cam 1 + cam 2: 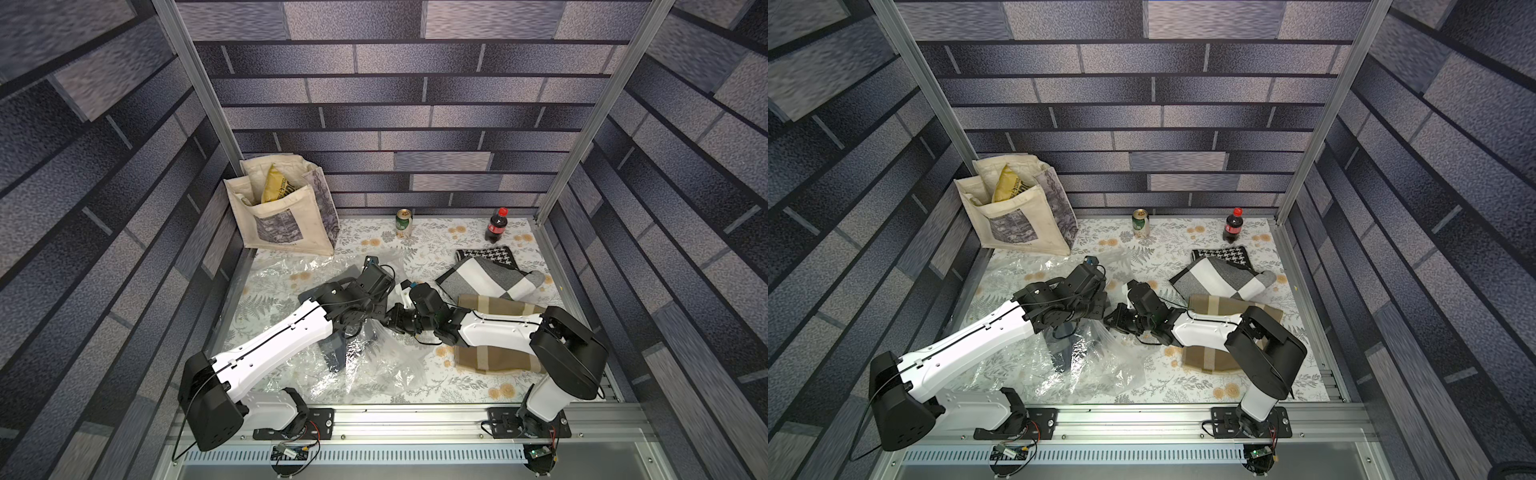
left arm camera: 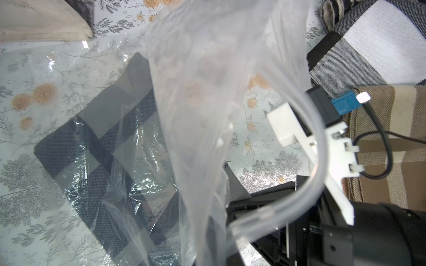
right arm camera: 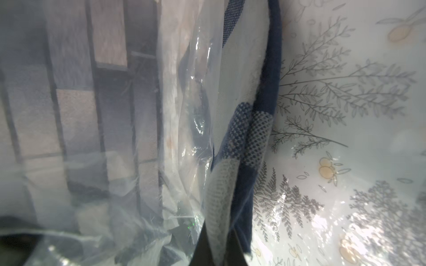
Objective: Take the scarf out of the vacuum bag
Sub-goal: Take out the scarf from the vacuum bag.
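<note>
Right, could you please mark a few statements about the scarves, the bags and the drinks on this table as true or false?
1. The dark checked scarf lies under the clear plastic of the vacuum bag. True.
2. The cola bottle lies on its side. False: it stands upright by the back wall.
3. The right gripper has its jaws shut on the dark checked scarf. True.
4. The tote bag is empty. False: a yellow packet stands in it.
5. The brown checked scarf lies under the left arm. False: it lies under the right arm.
</note>
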Tool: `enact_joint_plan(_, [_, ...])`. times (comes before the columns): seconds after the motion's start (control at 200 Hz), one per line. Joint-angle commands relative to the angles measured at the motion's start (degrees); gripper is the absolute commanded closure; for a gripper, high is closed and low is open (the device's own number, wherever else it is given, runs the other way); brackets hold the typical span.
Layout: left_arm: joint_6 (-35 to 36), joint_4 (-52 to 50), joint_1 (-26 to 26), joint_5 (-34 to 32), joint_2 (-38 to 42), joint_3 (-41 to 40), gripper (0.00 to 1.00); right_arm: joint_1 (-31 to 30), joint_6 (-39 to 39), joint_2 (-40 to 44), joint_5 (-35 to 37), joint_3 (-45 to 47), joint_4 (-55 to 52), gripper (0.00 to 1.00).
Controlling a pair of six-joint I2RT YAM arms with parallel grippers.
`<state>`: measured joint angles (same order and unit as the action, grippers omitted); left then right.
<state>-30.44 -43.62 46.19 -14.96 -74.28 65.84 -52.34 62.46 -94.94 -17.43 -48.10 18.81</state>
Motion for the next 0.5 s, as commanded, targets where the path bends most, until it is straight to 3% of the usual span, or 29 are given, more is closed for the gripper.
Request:
enact_joint_plan(0.0, [-1.2, 0.5, -0.5, 0.3, 0.6, -1.2, 1.0, 1.2, -2.2, 3.3, 1.1, 0.6, -3.9, 1.0])
enact_joint_plan(0.3, [-1.2, 1.7, -0.6, 1.8, -3.0, -2.2, 1.0, 3.9, -12.4, 7.1, 10.2, -10.8, -36.6, 1.0])
enact_joint_plan(0.496, [-1.6, 3.9, -0.2, 3.1, -6.2, -3.1, 1.0, 6.5, -16.4, 6.1, 12.3, -16.4, -46.5, 1.0])
